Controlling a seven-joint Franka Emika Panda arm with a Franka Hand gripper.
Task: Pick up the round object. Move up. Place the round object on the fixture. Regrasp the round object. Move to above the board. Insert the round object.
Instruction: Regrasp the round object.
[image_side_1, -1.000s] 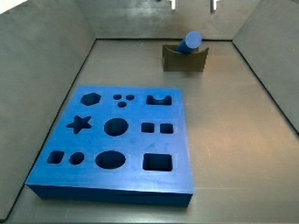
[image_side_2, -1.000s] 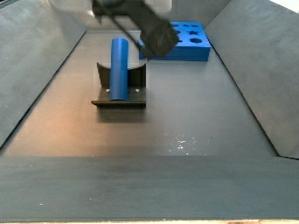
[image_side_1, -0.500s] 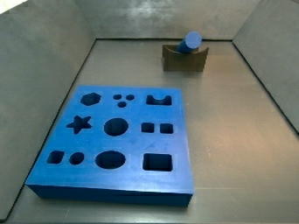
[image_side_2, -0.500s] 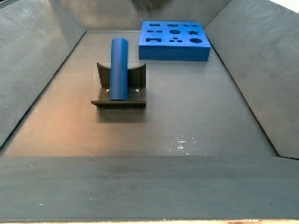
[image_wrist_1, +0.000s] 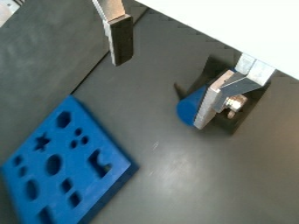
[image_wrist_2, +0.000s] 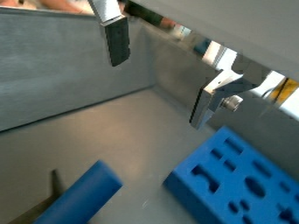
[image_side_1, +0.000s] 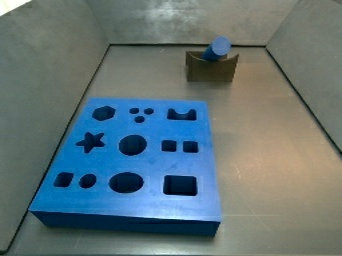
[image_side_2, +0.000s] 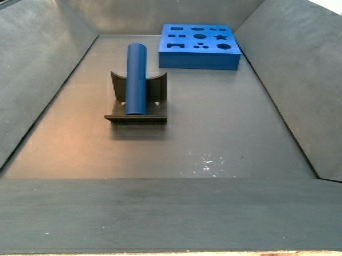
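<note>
Grey walled tray floor: round object (image_side_2: 136, 77) lies in the fixture (image_side_2: 138, 106) notch, board (image_side_1: 131, 162) well apart. Gripper (image_wrist_1: 176, 61), in side views a sec ago, now out of them, high up, jaws wide open w/ nothing held. Placement looks done; regrasp next.

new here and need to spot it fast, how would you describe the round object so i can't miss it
Start from the big flat blue board full of cut-out holes, then look across the grey floor to the small dark fixture. The round object is the plain blue cylinder lying in the fixture's notch, the only loose blue piece. The gripper is open, high above the floor, holding nothing.
</note>
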